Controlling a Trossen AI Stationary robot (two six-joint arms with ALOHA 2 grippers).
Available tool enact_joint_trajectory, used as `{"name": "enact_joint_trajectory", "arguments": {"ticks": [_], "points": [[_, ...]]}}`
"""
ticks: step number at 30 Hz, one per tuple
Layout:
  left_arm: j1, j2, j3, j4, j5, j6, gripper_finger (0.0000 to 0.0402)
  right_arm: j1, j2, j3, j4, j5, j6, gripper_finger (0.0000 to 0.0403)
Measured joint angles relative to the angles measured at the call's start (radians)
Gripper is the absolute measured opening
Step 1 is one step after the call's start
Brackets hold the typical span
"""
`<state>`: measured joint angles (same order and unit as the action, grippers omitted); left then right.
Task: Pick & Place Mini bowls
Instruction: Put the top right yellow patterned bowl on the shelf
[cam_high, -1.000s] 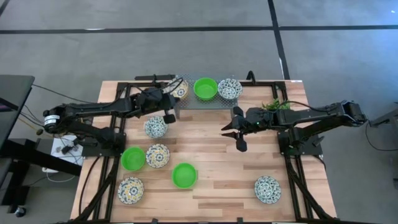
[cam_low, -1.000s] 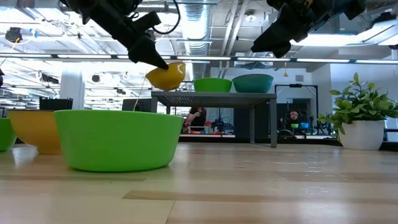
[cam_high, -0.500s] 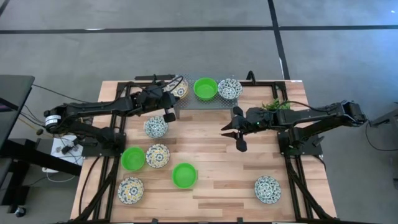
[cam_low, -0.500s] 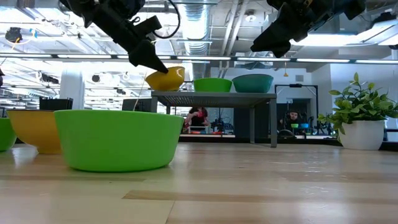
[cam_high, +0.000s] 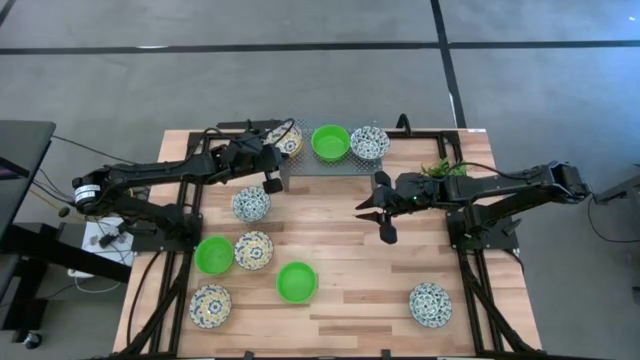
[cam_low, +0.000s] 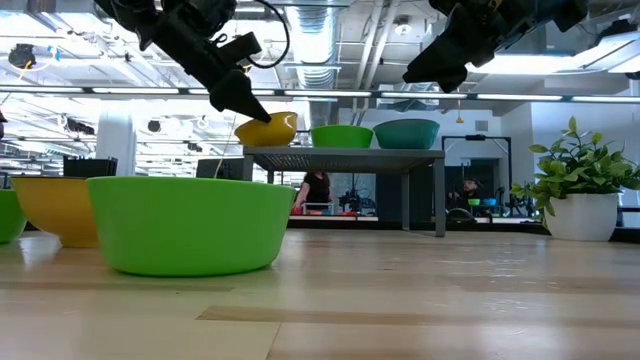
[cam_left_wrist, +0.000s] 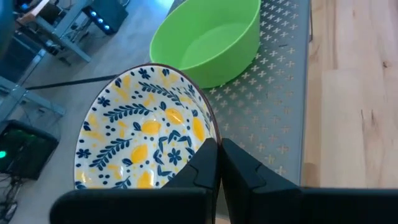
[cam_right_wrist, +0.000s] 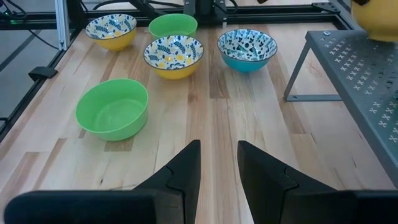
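My left gripper (cam_high: 272, 172) is shut on a yellow bowl with a blue-and-lemon pattern (cam_left_wrist: 140, 134) at the left end of the grey perforated rack (cam_high: 325, 160). A plain green bowl (cam_high: 330, 141) and a blue-patterned bowl (cam_high: 369, 142) stand on the rack beside it. My right gripper (cam_high: 378, 220) hovers open above the middle of the table and touches nothing. Six more bowls rest on their bases on the table: blue-patterned (cam_high: 250, 204), green (cam_high: 213, 254), yellow-patterned (cam_high: 253, 250), green (cam_high: 296, 282), yellow-patterned (cam_high: 210, 305) and blue-patterned (cam_high: 430, 304). My left gripper pinches the yellow bowl's rim (cam_left_wrist: 210, 132) on the side facing the arm, one finger inside the bowl and one outside. The fingers (cam_low: 240, 97) slant down at it from the table's left. The bowl (cam_low: 268, 128) sits slightly tilted at the rack's top; whether its base touches, I cannot tell.
A small green plant (cam_high: 440, 168) stands by the rack's right end. The rack is raised on legs (cam_right_wrist: 297, 68) at the far side. Open wood lies between the green bowl (cam_right_wrist: 113, 109) and the blue-patterned bowl near the right front corner.
My left gripper has carried the yellow bowl a little toward the far edge and down onto the rack's left end; the bowl has tipped from a steeper tilt to nearly level. The gripper has stayed shut on the rim.
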<state>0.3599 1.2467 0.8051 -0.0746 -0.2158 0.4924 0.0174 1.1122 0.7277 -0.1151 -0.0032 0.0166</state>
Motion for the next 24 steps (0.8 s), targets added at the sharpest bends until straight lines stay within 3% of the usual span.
{"name": "enact_joint_trajectory", "arguments": {"ticks": [24], "points": [[0.000, 0.011, 0.000, 0.010, 0.002, -0.003, 0.0051, 0.000, 0.000, 0.000, 0.007, 0.000, 0.000, 0.0102]]}}
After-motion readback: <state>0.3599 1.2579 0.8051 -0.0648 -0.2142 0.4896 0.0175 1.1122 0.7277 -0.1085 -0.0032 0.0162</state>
